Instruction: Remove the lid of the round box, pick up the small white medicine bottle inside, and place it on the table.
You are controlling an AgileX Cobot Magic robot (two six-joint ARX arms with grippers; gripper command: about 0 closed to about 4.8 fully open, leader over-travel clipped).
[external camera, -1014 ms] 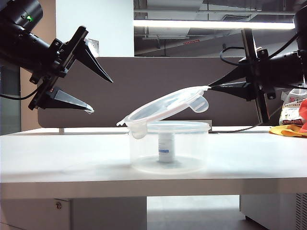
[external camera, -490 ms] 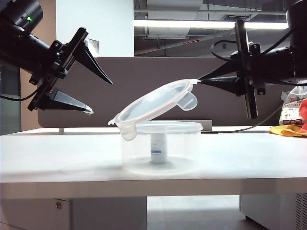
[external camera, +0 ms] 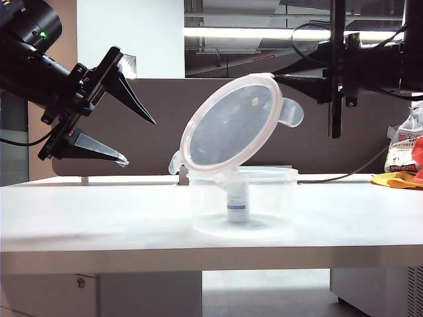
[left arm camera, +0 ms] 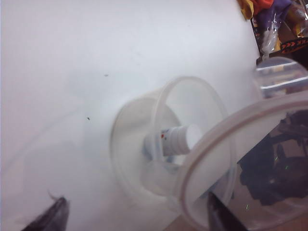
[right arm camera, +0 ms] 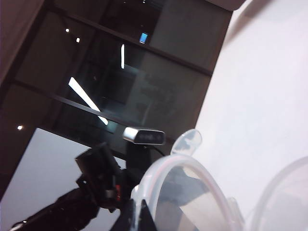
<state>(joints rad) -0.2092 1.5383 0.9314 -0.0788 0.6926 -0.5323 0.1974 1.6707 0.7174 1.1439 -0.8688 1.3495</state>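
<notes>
Exterior view: the round box [external camera: 242,201], a low tub of clear, slightly cloudy plastic with a thicker rim, stands on the white table [external camera: 99,211]. Inside it, upright on the box floor, is the small white medicine bottle [external camera: 237,202], a smooth cylinder with a blue band on its label. The lid [external camera: 230,123], a thin clear disc with a raised pinkish rim and rounded side tabs, stands steeply tilted above the box, its lower edge at the box rim and its upper edge pinched by the right gripper [external camera: 277,78], which reaches in level from above and to the right of the box, clenched on the lid's rim. The left gripper [external camera: 135,140] hangs to the left of the box, higher than its rim and well apart from it, its two black pointed fingers spread wide with nothing between them.

Left wrist view: the box is seen from above at a slant, blurred, with the bottle [left arm camera: 177,140] in the middle of it. The lid [left arm camera: 250,159] stands just beside the box, its rim overlapping the box's edge. Two dark fingertips [left arm camera: 50,217] of the left gripper show, set far apart, short of the box.

Right wrist view: the lid [right arm camera: 190,192] fills the near field, its curved translucent rim held at the dark tips of the right gripper [right arm camera: 137,214]; the table [right arm camera: 260,96] lies beyond.
</notes>
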